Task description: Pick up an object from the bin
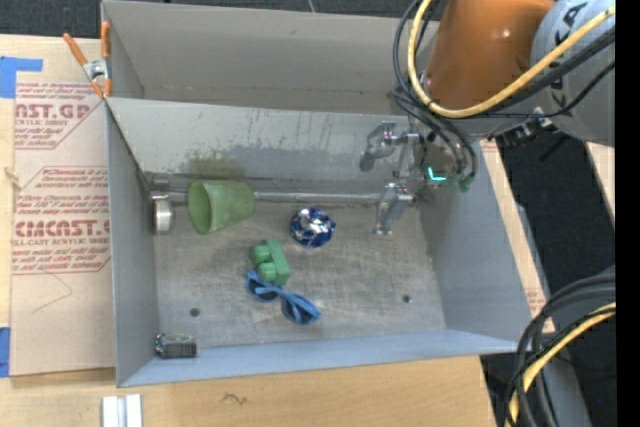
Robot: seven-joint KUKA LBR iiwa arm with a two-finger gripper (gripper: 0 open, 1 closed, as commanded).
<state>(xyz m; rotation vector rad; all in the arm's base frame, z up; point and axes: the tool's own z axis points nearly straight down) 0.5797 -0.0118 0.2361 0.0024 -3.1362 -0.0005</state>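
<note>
The end effector [385, 183] hangs low in the right part of the grey metal bin [300, 65], close to where the back wall meets the floor. Its two metal fingers [389, 212] stand wide apart, one towards the back wall and one towards the front, and nothing is between them. Below them is bare floor, so no object is grasped yet.

Nearest to it is a small round ball patterned in blue and white [312, 228], which lies on the floor just to the left of the front finger and apart from it. As it sits free of its neighbours, it looks the easiest pick. It would probably roll if a finger nudged it, so the fingers likely need to come down on both sides of it.

Farther left, a pale green translucent plastic cup [220, 205] lies on its side. A short silver metal cylinder [162, 213] is just beside the cup, by the left wall. Towards the front lie a small green plastic block [270, 263] and a twisted blue plastic piece [283, 298], the two touching. A small dark grey block [174, 346] sits alone in the front left corner.
</note>
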